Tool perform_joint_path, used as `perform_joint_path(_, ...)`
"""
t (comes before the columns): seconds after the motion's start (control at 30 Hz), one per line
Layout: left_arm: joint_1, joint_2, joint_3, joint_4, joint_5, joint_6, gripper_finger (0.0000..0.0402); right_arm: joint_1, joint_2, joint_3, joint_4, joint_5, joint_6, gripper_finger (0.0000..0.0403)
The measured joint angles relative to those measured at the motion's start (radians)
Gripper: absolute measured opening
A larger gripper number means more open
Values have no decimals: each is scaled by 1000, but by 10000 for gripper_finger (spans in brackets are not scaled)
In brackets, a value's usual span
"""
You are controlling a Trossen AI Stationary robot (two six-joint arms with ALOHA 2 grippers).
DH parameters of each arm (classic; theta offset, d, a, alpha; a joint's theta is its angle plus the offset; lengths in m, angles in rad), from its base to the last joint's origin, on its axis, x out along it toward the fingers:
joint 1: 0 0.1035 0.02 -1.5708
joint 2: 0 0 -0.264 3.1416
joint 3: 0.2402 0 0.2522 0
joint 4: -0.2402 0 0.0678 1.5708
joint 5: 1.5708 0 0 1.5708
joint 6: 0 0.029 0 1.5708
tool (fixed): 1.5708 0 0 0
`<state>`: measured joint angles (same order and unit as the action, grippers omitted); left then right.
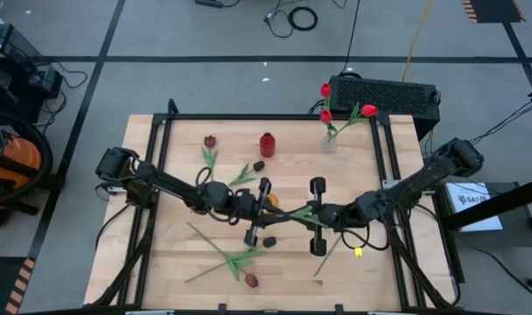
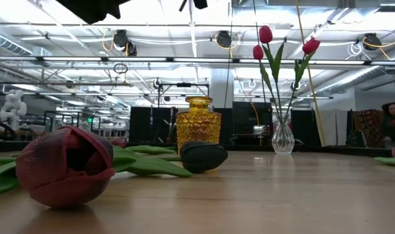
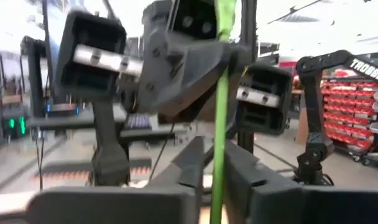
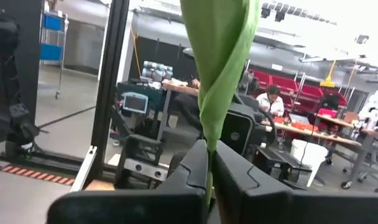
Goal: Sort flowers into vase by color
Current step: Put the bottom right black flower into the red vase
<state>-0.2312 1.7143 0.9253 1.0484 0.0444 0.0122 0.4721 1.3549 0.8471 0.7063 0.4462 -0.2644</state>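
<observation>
Both grippers meet above the table's middle, facing each other, and the right is shut on one tulip while the left opens to let it go. My left gripper (image 1: 270, 213) (image 3: 214, 177) comes from the left and my right gripper (image 1: 311, 214) (image 4: 209, 177) from the right. The tulip's green stem (image 1: 292, 213) bridges the gap between them; its head is not visible. A clear vase (image 1: 329, 142) (image 2: 282, 138) at the far edge holds three red tulips. Next to it stands a small coloured glass jar (image 1: 267, 144) (image 2: 199, 123). Maroon tulips lie flat at the far left (image 1: 210, 144) and near the front (image 1: 251, 280) (image 2: 64, 166). My left gripper is opening around the thin green stem (image 3: 219, 134) between its two fingers, coming level from the table's left. The stem is lifted clear of the table and runs on to the other gripper. My right gripper pinches the same tulip where a twisted green leaf (image 4: 207, 149) wraps the stem, coming level from the table's right.
Loose green stems and leaves (image 1: 231, 258) lie crossed on the near left of the table. A dark tulip head (image 1: 258, 164) (image 2: 204, 156) lies near the jar and another (image 1: 269, 241) lies below the left gripper. A black box (image 1: 384, 94) sits behind the far right edge.
</observation>
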Motion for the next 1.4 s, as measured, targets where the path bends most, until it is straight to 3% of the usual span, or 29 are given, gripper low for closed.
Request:
perform_joint_path(0.2,8,-88,0,-213,-32,-33,156,0,-53,0,-122,1,80,3)
perform_joint_path(0.37,-6,-187,0,-397,-208,-56,207,-24,-93,32,-337,5,215,2)
perform_joint_path(0.5,-22,-200,0,-396,-317,-83,212,-66,-69,109,-534,26,363,2)
perform_joint_path(0.8,-25,-198,-1,-401,-296,-106,212,-82,58,236,-733,28,410,2)
perform_joint_path(1.4,-27,-199,2,-507,-276,-103,210,-81,119,304,-819,23,419,2)
